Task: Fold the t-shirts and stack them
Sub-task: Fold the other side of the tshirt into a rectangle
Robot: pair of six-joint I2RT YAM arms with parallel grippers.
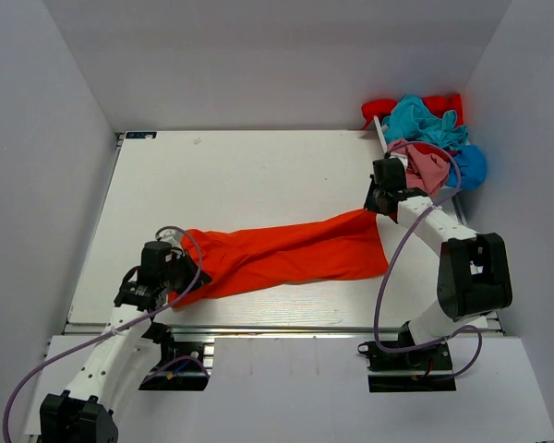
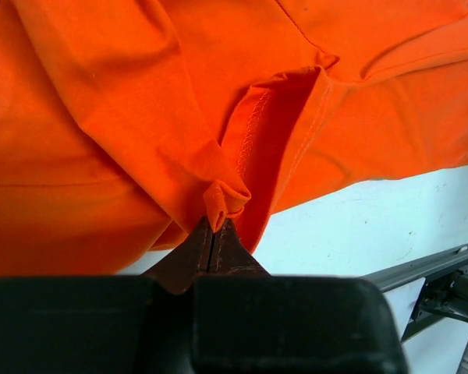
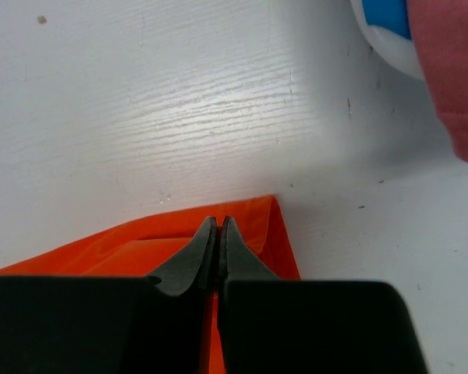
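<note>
The orange-red t-shirt [image 1: 286, 254] is drawn out into a long band across the near half of the white desk [image 1: 240, 175], running from the near left up to the right side. It is bright and plain-coloured. At its left end it is bunched but about as wide as at the right, where its lower corner spreads flat on the desk. Long creases run along its length. The left hand [image 1: 183, 281] is closed on the left end: in the left wrist view its fingertips [image 2: 213, 234] meet on a small rolled tuck of the cloth [image 2: 125, 117]. Above that tuck a stitched hem curls open into a pocket-like fold, with layers of fabric draped to either side. The right hand [image 1: 370, 210] is closed on the opposite end. In its own view the fingertips [image 3: 218, 230] pinch the pointed corner of the shirt [image 3: 257, 226], whose edge is held up off the desk there. Whether the middle of the band rests fully on the desk or hangs a little above it cannot be told. The other shirts sit crumpled in a heap at the far right corner, well apart from the stretched one: a teal shirt [image 1: 423, 120] on top, a red shirt [image 1: 388, 109] behind it, a pink shirt [image 1: 427, 168] in front and a blue shirt [image 1: 471, 166] at the right.
</note>
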